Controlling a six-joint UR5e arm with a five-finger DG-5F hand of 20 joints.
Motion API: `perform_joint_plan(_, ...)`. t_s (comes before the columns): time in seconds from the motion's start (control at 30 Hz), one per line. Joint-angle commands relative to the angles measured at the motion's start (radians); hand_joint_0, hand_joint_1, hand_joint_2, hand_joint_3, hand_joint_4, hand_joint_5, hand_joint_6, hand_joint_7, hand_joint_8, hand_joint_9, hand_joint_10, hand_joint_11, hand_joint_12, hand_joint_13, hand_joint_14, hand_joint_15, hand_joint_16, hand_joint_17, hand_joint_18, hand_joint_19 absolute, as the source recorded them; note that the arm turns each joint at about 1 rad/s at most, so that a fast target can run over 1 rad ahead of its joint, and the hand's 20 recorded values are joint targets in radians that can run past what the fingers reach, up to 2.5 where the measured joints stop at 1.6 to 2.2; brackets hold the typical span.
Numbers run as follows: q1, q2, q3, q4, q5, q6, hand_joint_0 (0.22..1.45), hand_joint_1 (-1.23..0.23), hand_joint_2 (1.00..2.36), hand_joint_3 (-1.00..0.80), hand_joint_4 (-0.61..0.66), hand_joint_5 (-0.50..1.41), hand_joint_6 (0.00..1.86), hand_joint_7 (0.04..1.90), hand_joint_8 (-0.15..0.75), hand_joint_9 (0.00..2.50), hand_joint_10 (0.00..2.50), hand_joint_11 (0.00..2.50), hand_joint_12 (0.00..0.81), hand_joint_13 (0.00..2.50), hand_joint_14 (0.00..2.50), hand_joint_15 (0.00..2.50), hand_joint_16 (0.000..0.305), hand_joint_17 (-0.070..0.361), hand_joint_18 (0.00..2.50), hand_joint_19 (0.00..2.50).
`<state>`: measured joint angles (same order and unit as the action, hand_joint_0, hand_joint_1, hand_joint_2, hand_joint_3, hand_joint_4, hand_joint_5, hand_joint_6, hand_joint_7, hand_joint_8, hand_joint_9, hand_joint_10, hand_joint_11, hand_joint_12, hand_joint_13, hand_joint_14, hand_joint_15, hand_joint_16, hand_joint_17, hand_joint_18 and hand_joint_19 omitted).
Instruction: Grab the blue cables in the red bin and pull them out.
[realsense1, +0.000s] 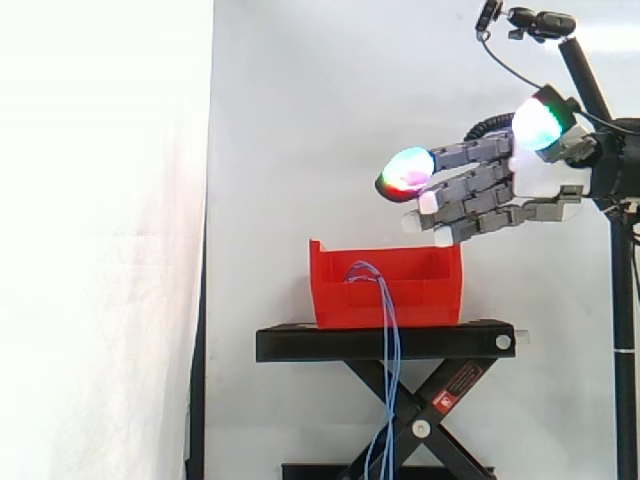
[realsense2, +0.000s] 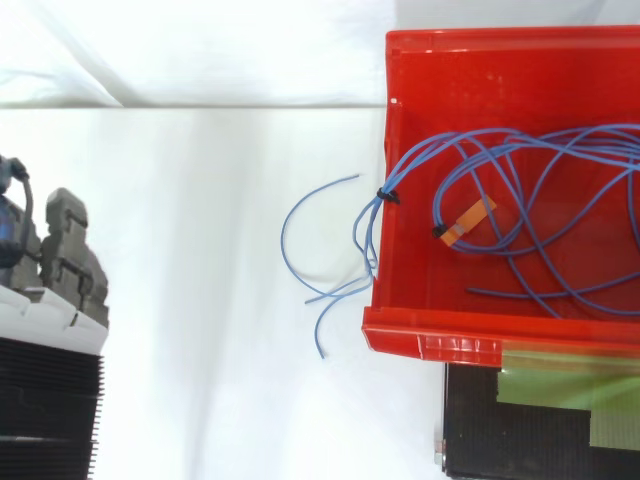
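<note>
Side view shows the robot hand (realsense1: 490, 185) up in the air, above the right end of the red bin (realsense1: 420, 300) and not touching it. Its fingers are stretched out almost flat and point left, with the glowing fingertips (realsense1: 405, 170) out in front. It holds nothing. I think it is spread wide like this so it can come down and close around the cables.

In the top view the robot hand (realsense2: 70, 255) is at the left edge, well apart from the red bin (realsense2: 430, 335).

The bin sits on a black stand (realsense1: 300, 343). The blue cables (realsense1: 385, 330) lie mostly inside the bin, in big loose loops. Some ends go over one wall and hang down past the stand, likely because they are long and floppy. In the top view a small black tie (realsense2: 388, 196) bunches the cables (realsense2: 408, 160) at that wall, so a pull on one should bring the others.

An orange tag (realsense2: 470, 218) sits on the cables in the bin, with no writing I can see. A red label (realsense1: 462, 380) on the stand's leg is too small to read.
</note>
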<state>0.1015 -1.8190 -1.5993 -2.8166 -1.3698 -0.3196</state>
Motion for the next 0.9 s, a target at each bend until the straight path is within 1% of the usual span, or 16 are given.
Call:
perform_joint_plan(0.0,-0.002,0.0,0.001,0.029,0.014,-0.508,0.69,-0.99,1.0,-1.0,0.23,0.64,0.01,0.53,0.248,0.58,0.02,0.44,0.343,0.32,0.01,0.25,0.049,0.111,0.33,0.5)
perform_joint_plan(0.03,-0.002,0.0,0.001,0.029,0.014,-0.508,0.69,-1.0,1.0,-1.0,0.23,0.64,0.01,0.53,0.25,0.59,0.02,0.44,0.343,0.33,0.01,0.25,0.049,0.111,0.33,0.5)
perform_joint_plan(0.07,-0.002,0.0,0.001,0.028,0.014,-0.583,0.69,-1.01,1.0,-1.0,0.23,0.64,0.01,0.54,0.247,0.59,0.02,0.45,0.343,0.33,0.01,0.26,0.049,0.111,0.34,0.5)
perform_joint_plan(0.13,-0.002,0.0,-0.001,0.029,0.012,-0.64,0.69,-1.02,1.0,-1.0,0.22,0.64,0.01,0.54,0.247,0.6,0.02,0.46,0.343,0.33,0.01,0.26,0.049,0.111,0.34,0.5)
perform_joint_plan(0.17,0.0,0.001,0.001,0.032,0.011,-0.698,0.69,-1.02,1.0,-1.0,0.22,0.64,0.01,0.54,0.248,0.61,0.02,0.48,0.341,0.34,0.01,0.26,0.049,0.11,0.36,0.5)
perform_joint_plan(0.23,0.001,0.001,0.004,0.034,0.011,-0.776,0.69,-1.02,1.0,-1.0,0.23,0.64,0.01,0.54,0.249,0.62,0.02,0.49,0.344,0.35,0.01,0.28,0.049,0.11,0.36,0.51)
perform_joint_plan(0.3,0.001,0.0,0.007,0.034,0.001,-0.928,0.69,-1.02,1.0,-1.0,0.22,0.64,0.01,0.53,0.249,0.62,0.02,0.48,0.344,0.36,0.01,0.28,0.049,0.11,0.37,0.51)
perform_joint_plan(0.33,0.003,0.0,0.007,0.042,-0.009,-1.022,0.69,-1.01,1.0,-1.0,0.22,0.63,0.01,0.52,0.248,0.62,0.02,0.48,0.343,0.36,0.01,0.28,0.049,0.11,0.37,0.52)
perform_joint_plan(0.37,0.004,0.0,0.007,0.048,-0.018,-1.075,0.69,-1.01,1.0,-1.0,0.23,0.63,0.01,0.52,0.248,0.62,0.02,0.49,0.345,0.36,0.01,0.28,0.049,0.11,0.37,0.52)
perform_joint_plan(0.4,0.009,-0.002,0.007,0.069,-0.051,-1.194,0.69,-1.0,1.0,-1.0,0.22,0.63,0.01,0.52,0.248,0.62,0.02,0.49,0.345,0.36,0.01,0.29,0.049,0.11,0.37,0.52)
perform_joint_plan(0.5,0.014,-0.002,0.007,0.101,-0.091,-1.313,0.69,-1.0,1.0,-1.0,0.22,0.63,0.01,0.52,0.248,0.63,0.02,0.49,0.345,0.37,0.01,0.28,0.049,0.111,0.38,0.52)
perform_joint_plan(0.57,0.021,-0.002,0.007,0.137,-0.134,-1.436,0.69,-0.99,1.0,-1.0,0.22,0.63,0.01,0.52,0.246,0.63,0.02,0.49,0.344,0.37,0.01,0.29,0.049,0.111,0.38,0.52)
perform_joint_plan(0.63,0.03,-0.003,0.007,0.157,-0.153,-1.514,0.69,-0.99,1.0,-1.0,0.22,0.63,0.01,0.52,0.248,0.63,0.02,0.5,0.345,0.37,0.01,0.29,0.049,0.11,0.38,0.52)
perform_joint_plan(0.67,0.032,-0.008,0.007,0.16,-0.157,-1.534,0.69,-0.99,1.0,-1.0,0.22,0.63,0.01,0.52,0.248,0.63,0.02,0.5,0.344,0.37,0.01,0.29,0.049,0.11,0.38,0.53)
perform_joint_plan(0.7,0.04,-0.02,0.009,0.163,-0.158,-1.582,0.69,-0.99,1.0,-1.0,0.22,0.63,0.01,0.52,0.247,0.63,0.02,0.49,0.344,0.37,0.01,0.29,0.049,0.11,0.38,0.53)
perform_joint_plan(0.87,0.063,-0.071,0.007,0.174,-0.157,-1.605,0.7,-0.99,1.0,-1.0,0.23,0.63,0.01,0.52,0.247,0.64,0.02,0.49,0.345,0.38,0.01,0.29,0.049,0.11,0.39,0.52)
